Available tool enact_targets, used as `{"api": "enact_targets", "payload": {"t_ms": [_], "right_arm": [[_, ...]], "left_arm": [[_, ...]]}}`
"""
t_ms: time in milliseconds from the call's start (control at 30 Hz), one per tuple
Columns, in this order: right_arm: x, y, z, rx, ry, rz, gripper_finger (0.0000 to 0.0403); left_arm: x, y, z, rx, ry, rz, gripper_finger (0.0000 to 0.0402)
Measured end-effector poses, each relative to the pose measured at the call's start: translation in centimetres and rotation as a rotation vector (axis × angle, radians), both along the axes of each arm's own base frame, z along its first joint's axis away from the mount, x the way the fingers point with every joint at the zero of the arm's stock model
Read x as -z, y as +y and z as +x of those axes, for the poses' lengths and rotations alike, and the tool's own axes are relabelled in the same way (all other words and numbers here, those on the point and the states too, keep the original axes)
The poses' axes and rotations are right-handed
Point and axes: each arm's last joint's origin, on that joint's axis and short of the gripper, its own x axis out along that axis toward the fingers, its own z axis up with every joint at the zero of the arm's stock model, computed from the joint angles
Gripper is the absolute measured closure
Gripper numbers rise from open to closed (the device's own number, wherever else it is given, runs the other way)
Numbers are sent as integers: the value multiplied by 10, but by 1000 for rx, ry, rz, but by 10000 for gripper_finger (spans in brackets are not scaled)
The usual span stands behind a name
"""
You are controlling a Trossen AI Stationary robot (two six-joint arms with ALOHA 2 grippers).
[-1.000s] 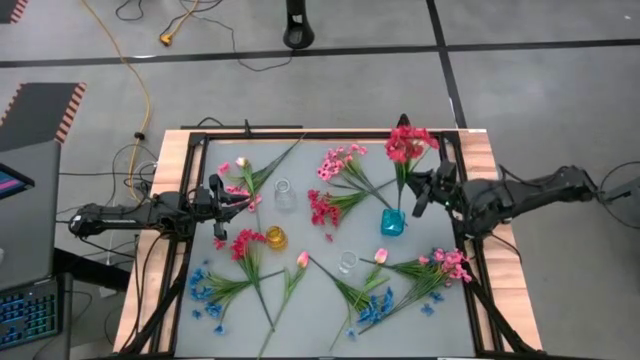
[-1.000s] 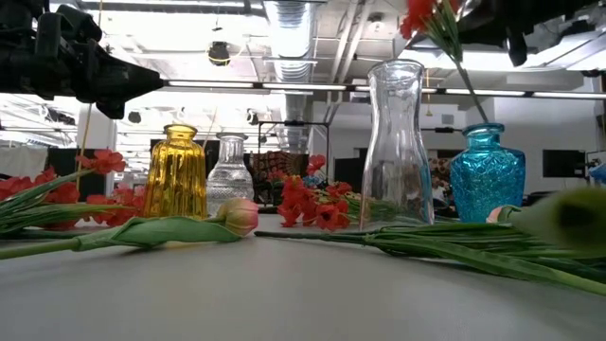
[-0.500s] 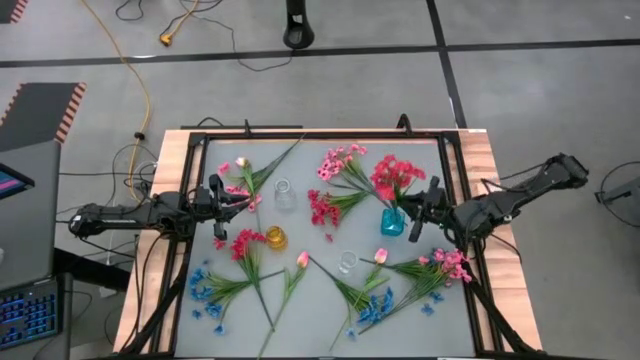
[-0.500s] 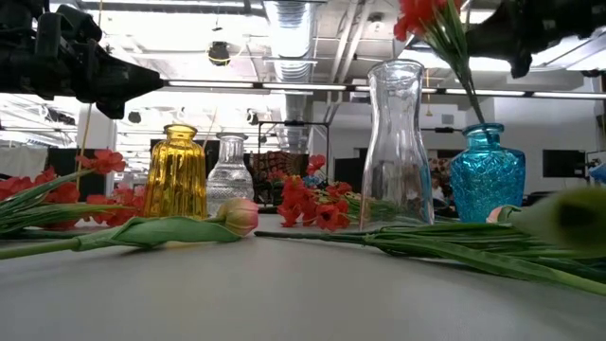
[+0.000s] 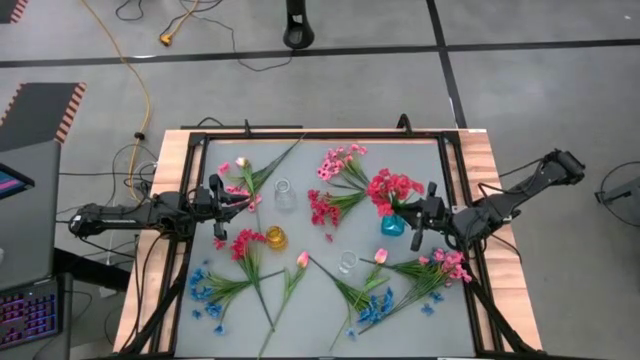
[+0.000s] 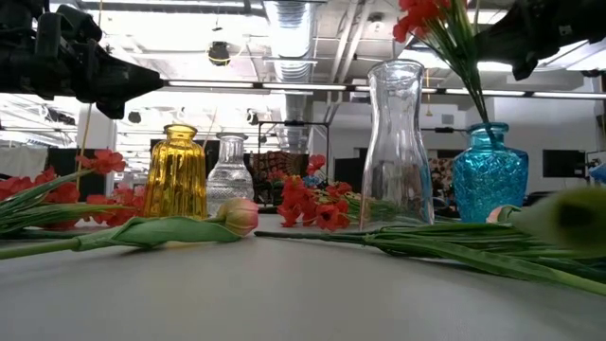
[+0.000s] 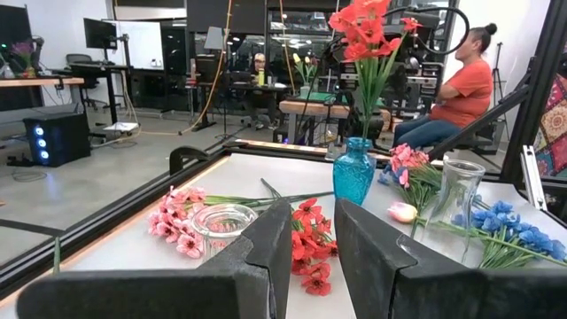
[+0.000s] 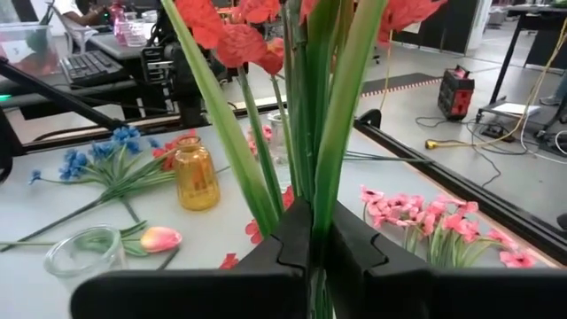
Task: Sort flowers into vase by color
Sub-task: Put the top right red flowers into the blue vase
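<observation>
Grey bench [image 5: 320, 205] under a black frame, flowers [image 5: 400, 283] scattered all across it. At the left edge, the left hand [image 5: 247, 198] is parked above pink sprigs, its fingers parted and nothing held. Over to the right, the right hand [image 5: 417, 216] is clenched on the stems of a red bunch [image 5: 393, 187], whose lower ends are already threaded into the blue vase [image 5: 391, 225]. To do this well, the stems should be kept upright and lowered straight down before release, or the vase may be tipped. The right wrist view alone confirms the grip on the stems; the low and left wrist views both show them entering the vase's neck.
</observation>
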Motion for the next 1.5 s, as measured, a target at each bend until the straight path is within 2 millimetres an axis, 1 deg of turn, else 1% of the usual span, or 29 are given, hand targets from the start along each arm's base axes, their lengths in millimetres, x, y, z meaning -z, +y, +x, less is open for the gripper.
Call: {"api": "enact_targets", "payload": {"t_ms": [400, 533, 700, 1000, 1133, 1233, 1300, 1500], "right_arm": [[0, 0, 0, 1, 1, 0, 351], [0, 0, 0, 1, 1, 0, 340], [0, 0, 0, 1, -1, 1, 296], [0, 0, 0, 0, -1, 1, 178], [-1, 0, 0, -1, 0, 1, 150], [-11, 0, -1, -36, 11, 3, 145], [-21, 1, -2, -68, 23, 6, 145], [-51, -3, -12, -114, 131, 43, 145]], "left_arm": [[0, 0, 0, 0, 0, 0, 325], [0, 0, 0, 0, 0, 0, 325], [0, 0, 0, 0, 0, 0, 325], [0, 0, 0, 0, 0, 0, 325], [0, 0, 0, 0, 0, 0, 325], [0, 0, 0, 0, 0, 0, 325], [0, 0, 0, 0, 0, 0, 325], [0, 0, 0, 0, 0, 0, 325]]}}
